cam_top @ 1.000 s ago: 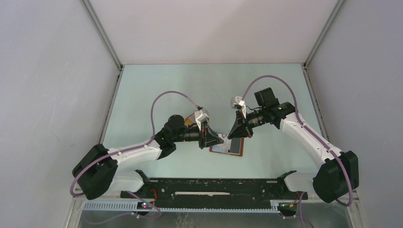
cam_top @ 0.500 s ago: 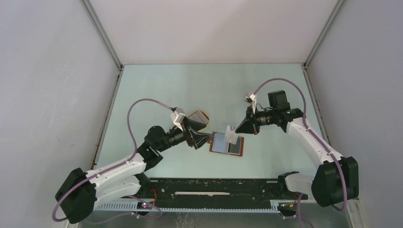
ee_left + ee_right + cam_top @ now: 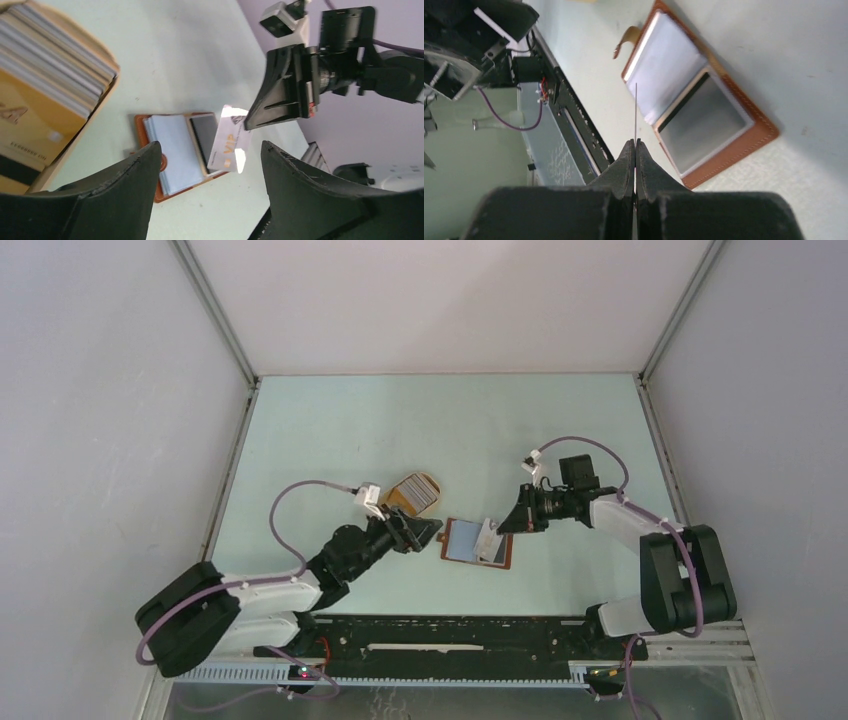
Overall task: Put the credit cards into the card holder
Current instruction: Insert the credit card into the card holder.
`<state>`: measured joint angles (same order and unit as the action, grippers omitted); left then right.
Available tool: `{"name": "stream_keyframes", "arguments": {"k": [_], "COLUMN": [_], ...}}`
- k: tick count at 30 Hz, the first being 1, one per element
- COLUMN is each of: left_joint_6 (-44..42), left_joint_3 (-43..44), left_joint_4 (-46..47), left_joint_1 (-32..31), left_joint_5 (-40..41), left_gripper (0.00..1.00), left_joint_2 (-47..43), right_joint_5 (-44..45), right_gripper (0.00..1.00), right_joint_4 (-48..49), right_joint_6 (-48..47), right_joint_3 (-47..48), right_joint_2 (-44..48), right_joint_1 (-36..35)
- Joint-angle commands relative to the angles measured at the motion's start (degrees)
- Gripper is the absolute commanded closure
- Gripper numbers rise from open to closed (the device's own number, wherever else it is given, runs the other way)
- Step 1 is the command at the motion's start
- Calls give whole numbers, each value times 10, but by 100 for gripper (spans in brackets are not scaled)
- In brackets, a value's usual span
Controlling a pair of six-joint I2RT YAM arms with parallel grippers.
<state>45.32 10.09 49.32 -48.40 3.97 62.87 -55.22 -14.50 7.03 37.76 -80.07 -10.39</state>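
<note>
Card pinched tight in right hand above open card holder; left hand wide open, empty, beside it.

White card over card holder

The white card reads "VIP" in gold.

Pale green table bearing open brown card holder near tan tray of credit cards
</note>
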Motion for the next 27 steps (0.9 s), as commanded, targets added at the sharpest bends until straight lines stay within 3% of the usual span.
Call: {"name": "stream_keyframes", "arguments": {"k": [1, 11, 17, 27], "left_joint_6": [53, 98, 113, 122], "left_joint_3": [14, 58, 90, 125], "left_joint_4": [42, 35, -66, -121], "left_joint_1": [-17, -56, -70, -81], "left_joint_5": [79, 105, 125, 110], "left_gripper": [24, 43, 45, 49], "left_joint_2": [70, 187, 199, 240], "right_joint_5": [30, 29, 26, 16], "right_gripper": [100, 100, 100, 100], "right_joint_4": [33, 34, 42, 39], "right_joint_6": [66, 79, 89, 95], "right_joint_3": [25, 24, 25, 37], "right_joint_2": [-18, -60, -84, -113], "right_joint_1": [22, 38, 40, 42]}}
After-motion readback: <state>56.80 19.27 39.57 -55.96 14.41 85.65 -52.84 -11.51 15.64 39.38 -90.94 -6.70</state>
